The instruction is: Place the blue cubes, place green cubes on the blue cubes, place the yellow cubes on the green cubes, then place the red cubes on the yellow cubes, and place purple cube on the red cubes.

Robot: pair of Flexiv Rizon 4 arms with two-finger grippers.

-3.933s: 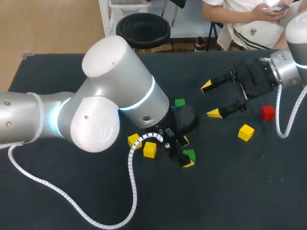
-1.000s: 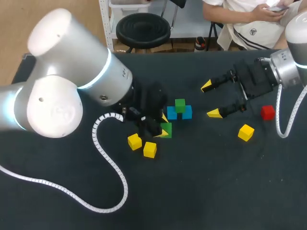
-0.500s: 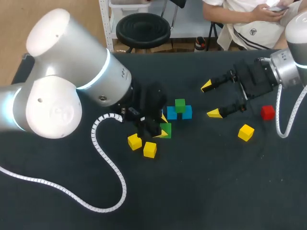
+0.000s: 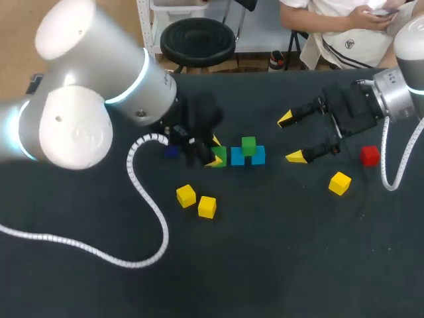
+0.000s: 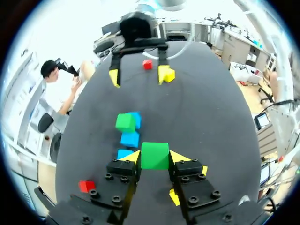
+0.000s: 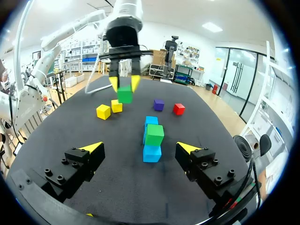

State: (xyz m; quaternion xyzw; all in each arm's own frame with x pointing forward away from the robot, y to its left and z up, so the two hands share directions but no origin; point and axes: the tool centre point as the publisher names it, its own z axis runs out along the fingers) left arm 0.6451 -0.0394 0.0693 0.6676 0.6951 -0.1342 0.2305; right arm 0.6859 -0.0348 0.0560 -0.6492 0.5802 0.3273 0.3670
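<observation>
My left gripper (image 4: 216, 152) is shut on a green cube (image 4: 220, 157), held just left of a short row of blue cubes (image 4: 237, 158). A second green cube (image 4: 248, 146) sits on top of that row. In the left wrist view the held green cube (image 5: 154, 153) sits between the yellow tips of the left gripper (image 5: 154, 158), with the blue cubes (image 5: 130, 138) and the stacked green cube (image 5: 125, 123) just ahead. My right gripper (image 4: 291, 138) stands open right of the row, nothing between its fingers; its own view shows the right gripper (image 6: 140, 147) facing the stacked green cube (image 6: 153, 134).
Two yellow cubes (image 4: 186, 195) (image 4: 207, 207) lie in front of the left gripper, a third yellow cube (image 4: 340, 183) at the right. A red cube (image 4: 370, 156) sits by the right wrist. A purple cube (image 6: 159, 104) and another red cube (image 6: 178, 108) lie left of the row.
My left gripper has carried the green cube away from the two yellow cubes, toward the back, up beside the left end of the blue row. The right arm has stayed still.
</observation>
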